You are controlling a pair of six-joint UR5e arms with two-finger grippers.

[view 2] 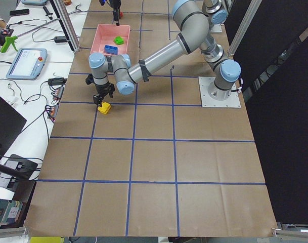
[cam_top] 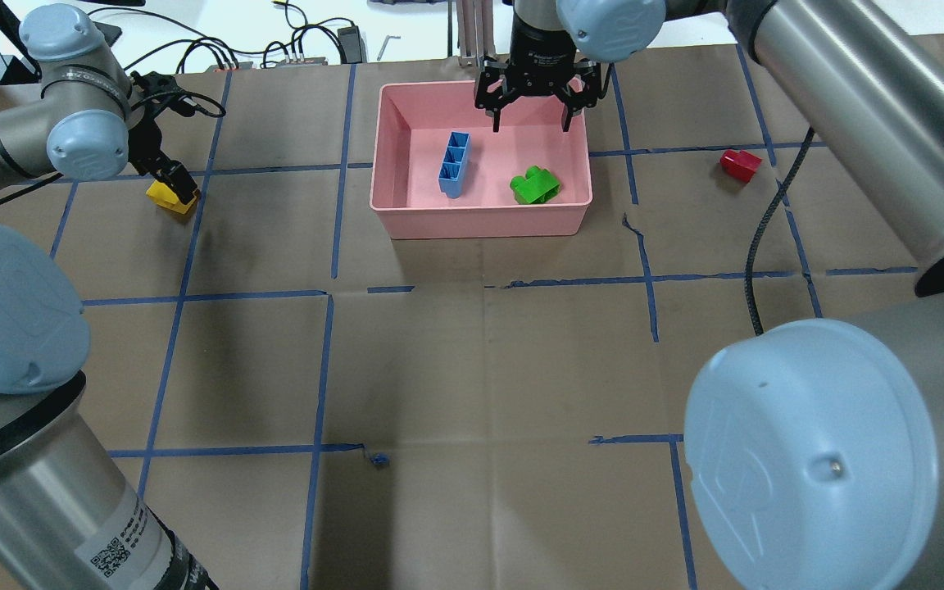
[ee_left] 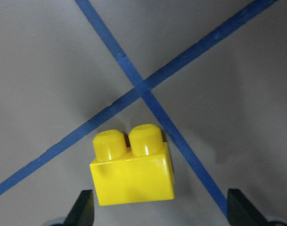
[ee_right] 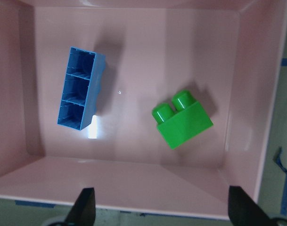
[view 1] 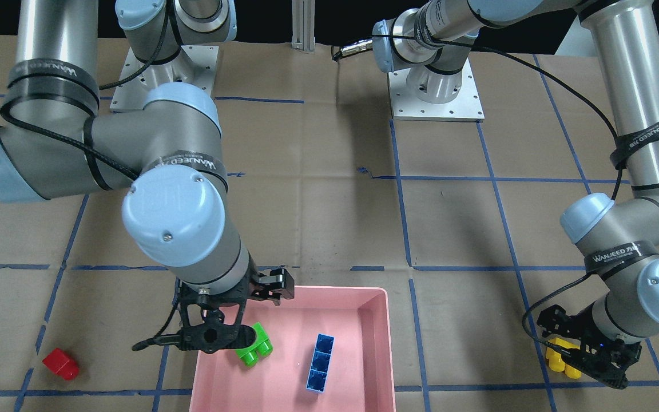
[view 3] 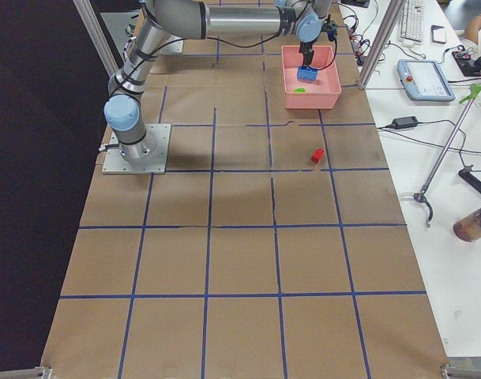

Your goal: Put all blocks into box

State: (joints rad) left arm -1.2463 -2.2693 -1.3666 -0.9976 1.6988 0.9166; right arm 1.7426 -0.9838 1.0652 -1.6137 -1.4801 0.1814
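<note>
The pink box (cam_top: 480, 221) stands at the table's far side. The blue block (cam_top: 454, 164) and the green block (cam_top: 536, 186) lie inside it, as the right wrist view shows, blue (ee_right: 79, 94) and green (ee_right: 182, 119). My right gripper (cam_top: 531, 123) is open and empty above the box's near wall. The yellow block (cam_top: 167, 197) lies on the table to the box's left. My left gripper (cam_top: 170, 184) is open, low over it, with fingers on either side and apart from it (ee_left: 134, 172). The red block (cam_top: 740, 164) lies on the table right of the box.
The brown table is marked with a grid of blue tape (cam_top: 333, 205). Two arm base plates (view 1: 435, 91) sit at the robot's side. Cables and devices (cam_top: 300, 57) lie beyond the table's far edge.
</note>
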